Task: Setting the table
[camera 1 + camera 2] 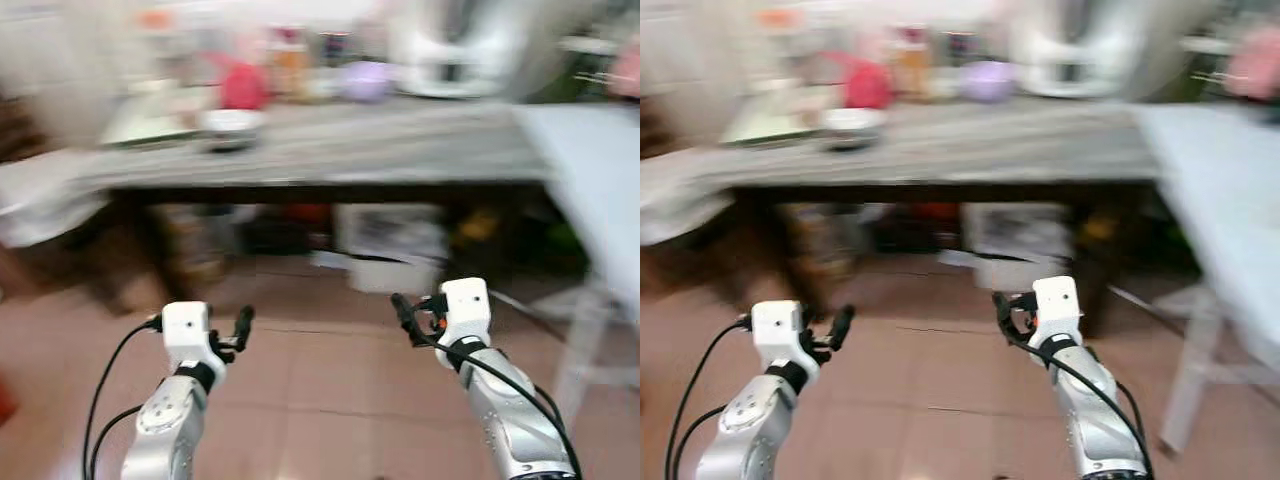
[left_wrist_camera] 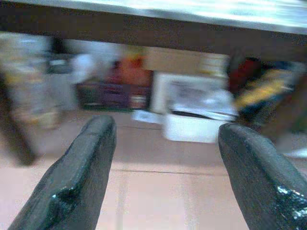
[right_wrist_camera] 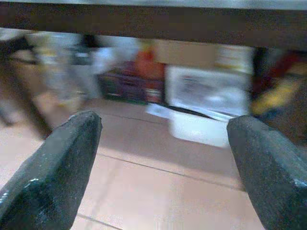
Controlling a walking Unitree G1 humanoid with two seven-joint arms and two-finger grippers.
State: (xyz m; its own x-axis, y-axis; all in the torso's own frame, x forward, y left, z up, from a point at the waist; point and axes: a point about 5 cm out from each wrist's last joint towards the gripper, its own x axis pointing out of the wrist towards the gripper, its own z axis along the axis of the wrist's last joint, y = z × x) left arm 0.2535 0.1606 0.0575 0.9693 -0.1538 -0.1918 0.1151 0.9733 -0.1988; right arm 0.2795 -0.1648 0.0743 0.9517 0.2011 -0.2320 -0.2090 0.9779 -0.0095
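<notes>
The picture is blurred by motion. A grey table point(image 1: 400, 150) stands ahead of me, bearing a white bowl point(image 1: 230, 122), a red object point(image 1: 243, 87), a purple object point(image 1: 365, 80) and a flat pale tray point(image 1: 150, 120). Both arms are held out at about table-top height over the tiled floor, short of the table. My left gripper point(image 1: 238, 330) is open with nothing between its fingers point(image 2: 81, 177). My right gripper point(image 1: 405, 315) is open too, and its fingers point(image 3: 57, 163) point under the table's dark edge.
Under the table sit a white box point(image 1: 395, 245) and blurred clutter. A second pale table point(image 1: 600, 170) with a white leg point(image 1: 580, 350) stands at the right. A large white appliance point(image 1: 450, 50) is at the back. Tiled floor point(image 1: 320, 400) lies between me and the table.
</notes>
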